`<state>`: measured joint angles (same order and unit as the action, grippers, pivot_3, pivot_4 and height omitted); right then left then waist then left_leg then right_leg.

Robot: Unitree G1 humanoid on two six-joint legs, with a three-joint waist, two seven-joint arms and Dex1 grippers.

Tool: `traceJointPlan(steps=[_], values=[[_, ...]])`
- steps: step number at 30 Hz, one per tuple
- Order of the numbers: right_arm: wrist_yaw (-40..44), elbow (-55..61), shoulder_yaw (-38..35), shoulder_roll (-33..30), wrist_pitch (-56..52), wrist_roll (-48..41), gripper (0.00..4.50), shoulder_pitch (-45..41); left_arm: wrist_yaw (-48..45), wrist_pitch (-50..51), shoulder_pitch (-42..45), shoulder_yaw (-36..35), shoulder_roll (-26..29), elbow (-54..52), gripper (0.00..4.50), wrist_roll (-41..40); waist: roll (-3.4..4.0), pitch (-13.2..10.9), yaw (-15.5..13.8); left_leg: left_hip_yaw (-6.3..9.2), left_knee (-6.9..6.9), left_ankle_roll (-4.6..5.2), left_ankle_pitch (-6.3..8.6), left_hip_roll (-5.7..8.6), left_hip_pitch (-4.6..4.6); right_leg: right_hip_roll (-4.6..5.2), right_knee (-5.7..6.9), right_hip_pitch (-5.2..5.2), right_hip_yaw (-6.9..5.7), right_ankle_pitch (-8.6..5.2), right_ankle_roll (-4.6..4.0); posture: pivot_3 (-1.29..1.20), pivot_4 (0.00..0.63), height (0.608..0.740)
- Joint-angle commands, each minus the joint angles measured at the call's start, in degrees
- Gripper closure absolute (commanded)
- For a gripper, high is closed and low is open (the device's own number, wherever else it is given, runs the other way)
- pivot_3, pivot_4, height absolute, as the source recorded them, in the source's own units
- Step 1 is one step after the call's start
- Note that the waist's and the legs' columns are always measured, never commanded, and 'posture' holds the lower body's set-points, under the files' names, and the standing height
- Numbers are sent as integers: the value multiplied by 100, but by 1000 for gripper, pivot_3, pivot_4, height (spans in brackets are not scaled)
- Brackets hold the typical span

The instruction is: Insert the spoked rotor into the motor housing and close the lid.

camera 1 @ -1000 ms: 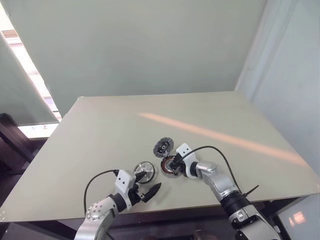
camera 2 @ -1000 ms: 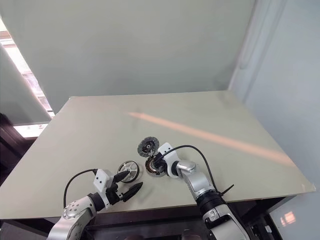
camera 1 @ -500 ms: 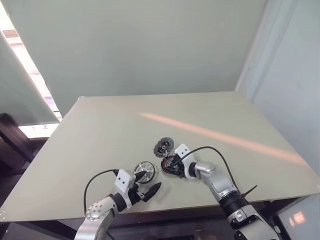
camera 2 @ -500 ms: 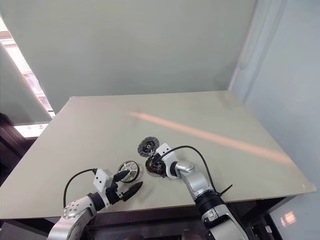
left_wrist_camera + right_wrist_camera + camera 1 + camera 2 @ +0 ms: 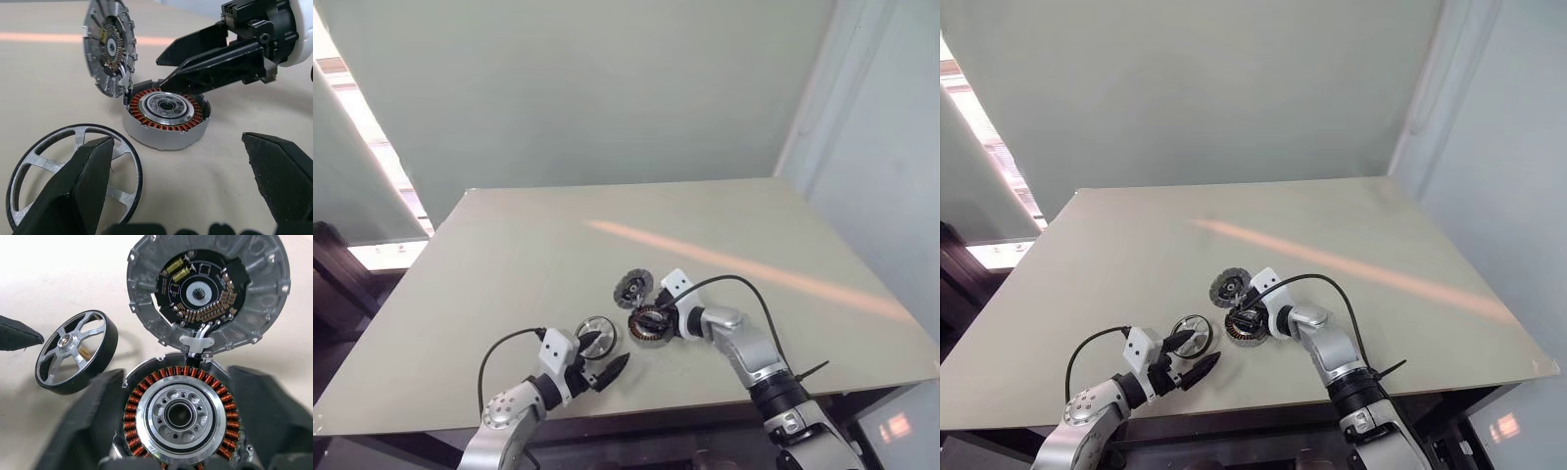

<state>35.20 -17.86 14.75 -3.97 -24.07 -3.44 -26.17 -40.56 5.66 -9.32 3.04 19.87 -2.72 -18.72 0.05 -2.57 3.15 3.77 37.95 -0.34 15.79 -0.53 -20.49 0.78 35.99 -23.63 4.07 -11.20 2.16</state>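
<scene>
Spoked rotor [image 5: 73, 350]: not yet inserted. It rests tilted on the table [image 5: 558, 235], just beside one finger of your left end effector [image 5: 613, 350], whose fingers stand wide apart and hold nothing.

Findings, near to far from that end effector:

1. The rotor is a deep dark rim with silvery spokes, resting tilted. A pinch on the rim could well slip or push it along the table. Take it squarely across the rim or through a spoke gap.

2. Beyond the rotor, ahead of the left fingers, sits the motor housing [image 5: 181, 416], copper windings upward. Your right end effector [image 5: 161, 73] is poised over it with fingers apart, one on either side, gripping nothing. Two risks follow. The housing appears unrestrained, so a rotor pressed in off-centre would likely shove it aside instead of seating. The right fingers also occupy the space above the housing that the rotor must pass through, so the two end effectors could collide.

3. Farthest, just behind the housing, the lid [image 5: 208, 289] stands tilted open, joined at its lower edge by pale wires. A knock from either end effector could drop it shut before the rotor is in, or strain those wires.

Recommendation: steady the housing by its sides, keep clear above it, and lower the rotor level.
</scene>
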Motion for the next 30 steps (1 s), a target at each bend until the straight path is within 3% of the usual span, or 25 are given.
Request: traceJointPlan(steps=[1,7,8,14,21,24,30], values=[[-78,84,20,-30,175,70,2100,-57,-30,-114,139,-62,8,-57,0,13,0,0,0,0,1,0,0,0,0,0,0,0,0,0,0,0,0,740],[-216,-495,279,98,457,368,4314,-203,-53,-137,192,-46,0,-1,0,23,0,0,5,0,0,0,0,0,0,-1,1,-1,0,0,0,0,0,740],[-207,-617,333,102,489,422,4460,-210,-49,-141,201,-45,-10,2,0,21,0,0,5,0,0,0,0,0,0,-1,1,-1,0,0,0,0,0,740],[-134,-970,376,79,619,474,4460,-152,-41,-179,162,-61,-22,-8,0,18,0,0,5,0,0,0,0,0,4,0,1,3,0,0,0,0,0,740],[-10,-453,92,32,415,201,4460,-207,-25,-206,111,-71,-28,-8,0,11,1,-1,2,0,1,0,0,0,6,-1,2,5,0,0,0,0,0,740],[256,-36,220,-150,205,221,3845,-188,-32,-203,113,-68,-25,-1,0,11,1,-1,2,0,1,0,0,0,1,0,0,2,0,0,0,0,0,740],[609,782,521,-626,69,391,1740,-111,-49,-188,132,-56,-17,19,0,14,2,-1,0,1,0,0,0,0,1,0,0,0,-1,0,0,0,0,740]])
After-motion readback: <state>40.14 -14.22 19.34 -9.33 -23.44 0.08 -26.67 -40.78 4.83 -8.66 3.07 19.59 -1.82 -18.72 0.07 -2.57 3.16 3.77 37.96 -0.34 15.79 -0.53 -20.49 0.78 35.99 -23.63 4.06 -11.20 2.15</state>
